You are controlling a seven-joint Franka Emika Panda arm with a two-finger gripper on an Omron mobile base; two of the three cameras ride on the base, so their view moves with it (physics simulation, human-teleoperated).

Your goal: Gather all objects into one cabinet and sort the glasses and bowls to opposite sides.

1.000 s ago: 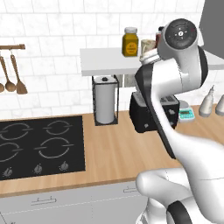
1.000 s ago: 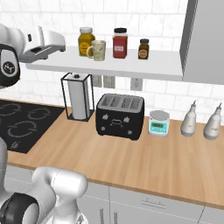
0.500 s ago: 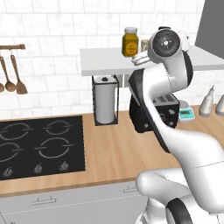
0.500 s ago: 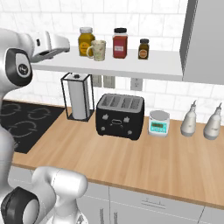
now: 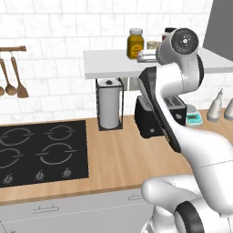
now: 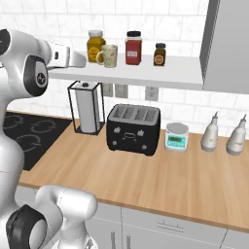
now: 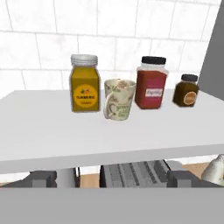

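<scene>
At the shelf's front edge my gripper point(image 7: 112, 178) hangs with its jaws spread wide and empty, level with the ledge point(image 7: 52, 127), and the mug point(image 7: 119, 99) stands well back between the yellow jar point(image 7: 84, 83) and the red jar point(image 7: 151, 82). Reaching in could go wrong: the mug sits just beside both jars, so a finger may knock one, or catch the handle and spin the mug. Since a second ago my hand has swung toward the shelf.

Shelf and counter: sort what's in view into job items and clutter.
Job items:
- beige mug
- pale-grey shelf
- gripper, open and level with the shelf's front edge

Clutter:
- yellow jar
- red jar
- small brown jar
- black toaster
- paper towel holder
- kitchen scale
- two grey bottles
- hob
</scene>
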